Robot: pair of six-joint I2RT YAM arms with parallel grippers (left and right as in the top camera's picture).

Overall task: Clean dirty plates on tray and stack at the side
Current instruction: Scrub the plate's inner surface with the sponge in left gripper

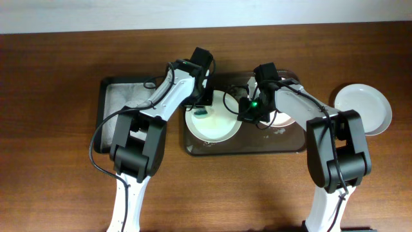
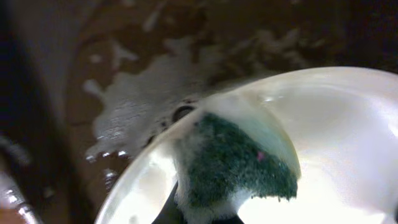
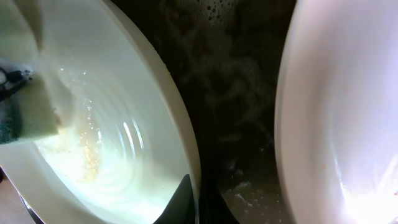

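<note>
green sponge (image 2: 239, 162), clamped in left gripper (image 1: 201, 104), pressed on wet plate (image 1: 219, 125) in tray (image 1: 244, 150), frame centre; right gripper (image 1: 246, 108) apparently pinched on that plate's rim; step: scrubbing; next move likely needs specks wiped, then transfer beside lone plate (image 1: 365, 106), right edge.

Reddish-brown wood-grain desk (image 1: 58, 193). Dark brown tray (image 1: 244, 148) flecked with white foam. The plate (image 3: 124, 124) beneath the left jaws is glossy white with pale orange specks; the sponge (image 2: 239, 165) in them is dark green over cream.
</note>
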